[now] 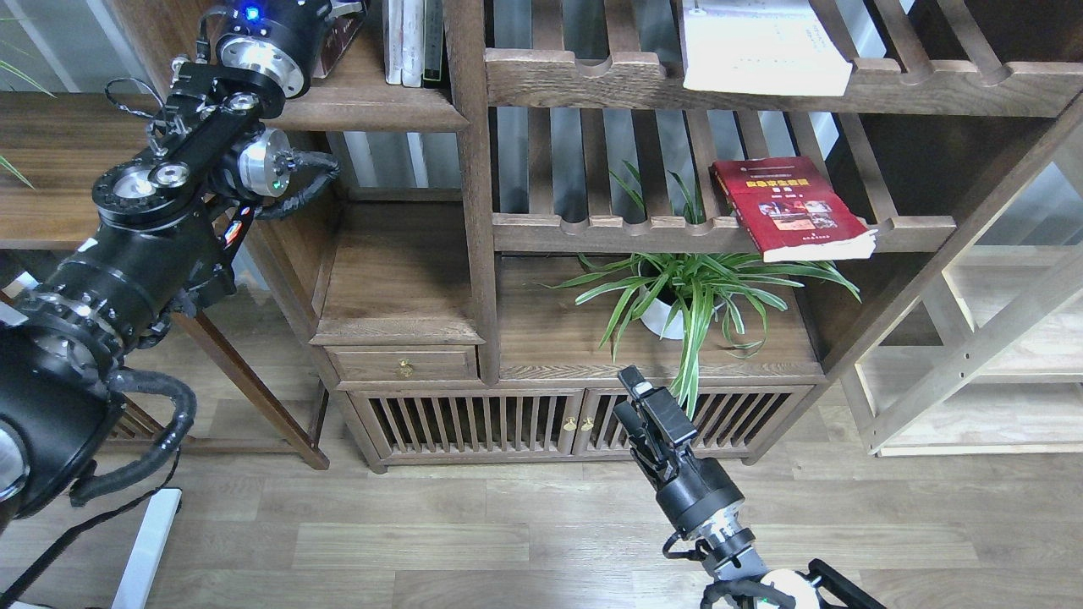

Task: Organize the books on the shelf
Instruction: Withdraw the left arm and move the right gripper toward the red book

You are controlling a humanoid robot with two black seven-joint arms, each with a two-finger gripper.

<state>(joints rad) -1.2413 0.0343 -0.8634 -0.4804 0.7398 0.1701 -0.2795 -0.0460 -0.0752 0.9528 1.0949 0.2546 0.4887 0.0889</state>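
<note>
The dark maroon book [338,38] stands on the solid dark-brown wooden shelf [372,110] at the top left, mostly hidden by the left gripper [338,13], whose fingers I cannot tell apart. Thin white and dark books [412,38] stand just beside it. The bright red book [791,207] lies on a slatted rack [643,228], and the thick white book [761,42] lies on the rack above. A green potted plant [685,292] sits below. The right gripper [636,402] hangs low, holding nothing, fingers close together.
</note>
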